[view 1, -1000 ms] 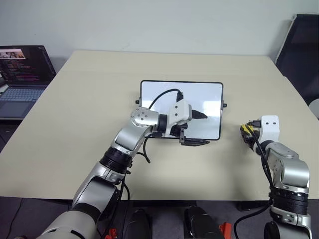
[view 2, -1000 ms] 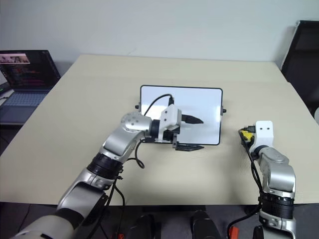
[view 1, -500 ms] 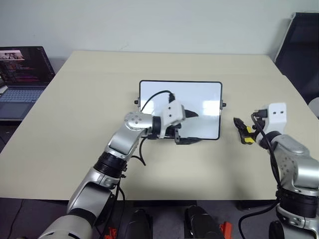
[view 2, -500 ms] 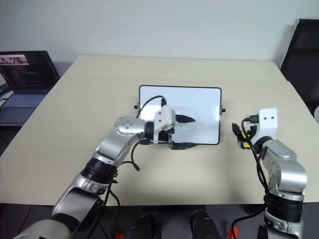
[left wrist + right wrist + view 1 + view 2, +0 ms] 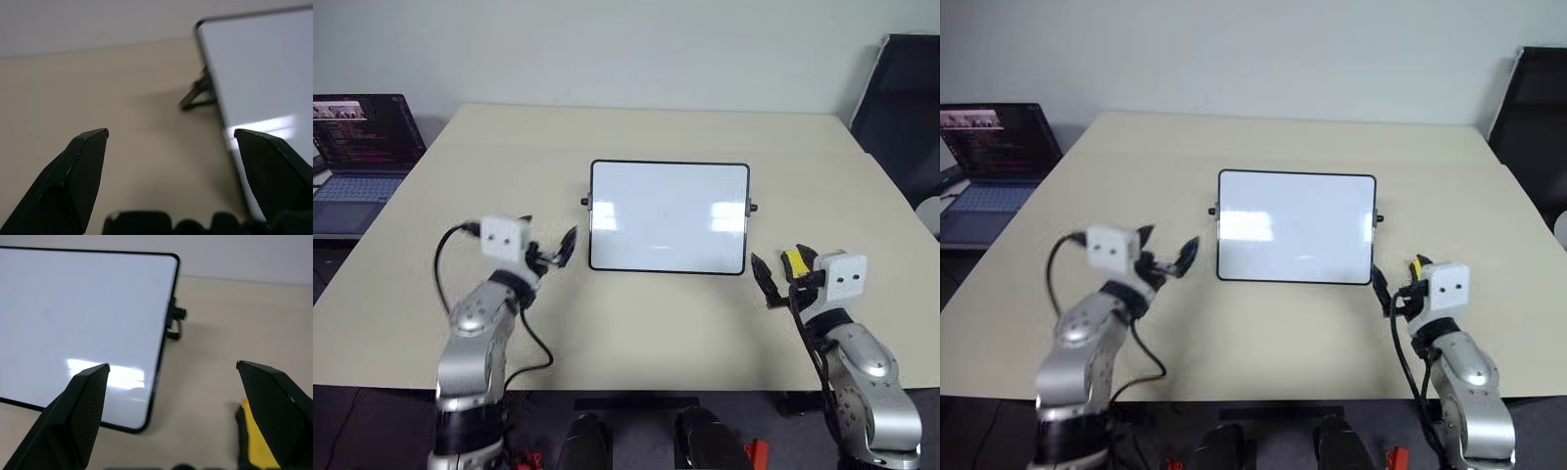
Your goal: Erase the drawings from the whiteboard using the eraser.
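Hovering apart-fingered, left gripper [image 5: 553, 257] and right gripper [image 5: 781, 277] flank glossy white black-framed whiteboard [image 5: 669, 216] at table centre, wiped clean; small yellow eraser [image 5: 793, 262] lies beside right fingers, risking a knock.

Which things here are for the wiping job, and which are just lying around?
For the job:
- whiteboard, wiped clean
- yellow eraser on the table, beside the open right hand

Just around:
- laptop
- dark chair

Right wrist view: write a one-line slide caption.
Open tool above table, clean whiteboard ahead, yellow eraser beside one finger.
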Controlling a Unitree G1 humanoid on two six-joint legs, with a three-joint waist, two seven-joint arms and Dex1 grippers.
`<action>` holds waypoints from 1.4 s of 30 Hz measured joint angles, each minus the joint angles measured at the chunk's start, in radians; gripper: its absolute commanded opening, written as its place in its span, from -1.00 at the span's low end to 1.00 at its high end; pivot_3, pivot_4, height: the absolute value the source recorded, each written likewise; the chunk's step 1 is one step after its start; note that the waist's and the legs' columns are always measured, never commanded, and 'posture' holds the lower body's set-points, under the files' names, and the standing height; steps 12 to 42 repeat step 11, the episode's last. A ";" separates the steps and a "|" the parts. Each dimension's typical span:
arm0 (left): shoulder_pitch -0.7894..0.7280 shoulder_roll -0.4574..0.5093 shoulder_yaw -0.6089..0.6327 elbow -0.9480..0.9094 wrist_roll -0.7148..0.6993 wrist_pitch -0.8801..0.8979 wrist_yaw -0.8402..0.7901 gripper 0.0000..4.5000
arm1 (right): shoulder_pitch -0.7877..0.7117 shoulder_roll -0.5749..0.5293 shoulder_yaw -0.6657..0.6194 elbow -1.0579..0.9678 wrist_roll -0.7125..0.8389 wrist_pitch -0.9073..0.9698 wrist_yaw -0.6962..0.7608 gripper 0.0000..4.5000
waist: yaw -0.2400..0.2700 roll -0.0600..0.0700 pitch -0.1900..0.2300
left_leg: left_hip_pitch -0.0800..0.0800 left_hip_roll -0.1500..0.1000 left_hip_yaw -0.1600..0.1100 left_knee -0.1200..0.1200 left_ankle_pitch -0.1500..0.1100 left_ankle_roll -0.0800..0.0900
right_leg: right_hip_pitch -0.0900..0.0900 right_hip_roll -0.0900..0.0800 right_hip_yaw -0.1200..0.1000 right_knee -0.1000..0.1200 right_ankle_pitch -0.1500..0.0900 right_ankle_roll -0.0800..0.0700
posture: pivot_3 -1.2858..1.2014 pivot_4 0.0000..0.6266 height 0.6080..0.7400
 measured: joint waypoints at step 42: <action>0.017 -0.067 -0.033 -0.002 0.004 -0.001 0.091 1.00 | 0.086 -0.011 -0.089 0.083 0.075 -0.092 0.017 0.98 | 0.009 0.000 0.000 | 0.000 0.000 0.001 -0.001 -0.001 -0.001 | -0.001 0.000 0.001 -0.002 0.000 -0.001 | 0.03 -0.52 1.00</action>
